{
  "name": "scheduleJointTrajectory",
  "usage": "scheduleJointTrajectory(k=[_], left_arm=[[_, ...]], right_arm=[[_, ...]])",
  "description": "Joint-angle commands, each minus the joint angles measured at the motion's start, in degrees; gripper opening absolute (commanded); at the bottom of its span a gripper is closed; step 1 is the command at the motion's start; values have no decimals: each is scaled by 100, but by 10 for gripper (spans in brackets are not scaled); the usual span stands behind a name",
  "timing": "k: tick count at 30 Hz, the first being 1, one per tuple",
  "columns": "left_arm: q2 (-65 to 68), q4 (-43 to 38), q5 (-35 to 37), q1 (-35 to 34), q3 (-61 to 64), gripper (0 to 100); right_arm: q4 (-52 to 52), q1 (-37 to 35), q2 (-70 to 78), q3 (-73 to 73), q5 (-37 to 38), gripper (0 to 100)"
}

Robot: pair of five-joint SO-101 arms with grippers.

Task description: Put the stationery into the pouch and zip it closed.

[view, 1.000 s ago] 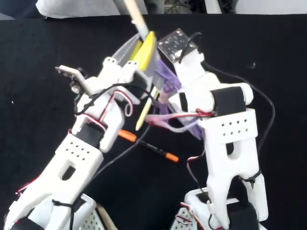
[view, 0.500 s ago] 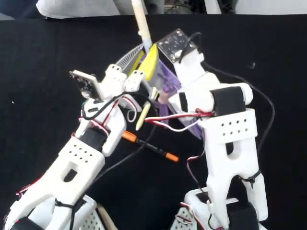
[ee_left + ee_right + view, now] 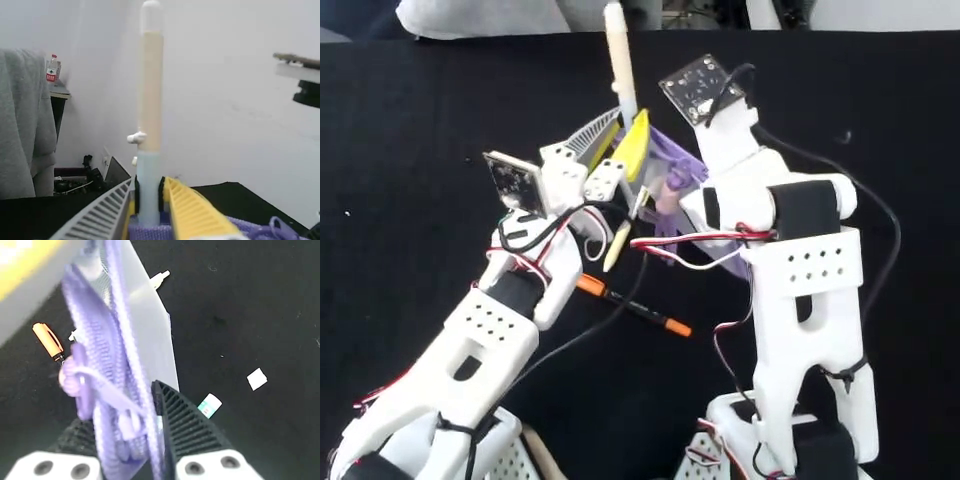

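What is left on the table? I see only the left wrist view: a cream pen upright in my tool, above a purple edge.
Observer: In the high view, an orange-capped pen lies on the black table between the two arms.
Operator: And what holds the pouch below my cream pen?
Observer: The right tool is shut on its purple zipper edge.
Operator: Is there anything small to collect?
Observer: The right wrist view shows a small white piece on the table, apart from the pouch.
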Motion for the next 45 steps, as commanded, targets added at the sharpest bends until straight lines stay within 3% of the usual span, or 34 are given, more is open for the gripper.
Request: scheduleJointTrajectory(k=[1, 16, 20, 26, 33, 45], left_arm=[[-193, 589, 185, 13, -295, 139], [-844, 1248, 229, -242, -769, 185], [-1231, 2084, 273, -1007, -1051, 184], [-1389, 3068, 1002, -2334, -1349, 188], [-255, 5187, -211, -2668, -2949, 187], [2936, 6919, -2119, -2668, -6062, 184]], right_arm=[[-88, 114, 48, -48, -9, 11], [-70, 123, 40, -66, -9, 11], [-79, 123, 40, -66, -26, 11], [-97, 123, 40, -66, -53, 11], [-53, 123, 40, -66, -62, 11], [554, 123, 40, -462, -105, 11]])
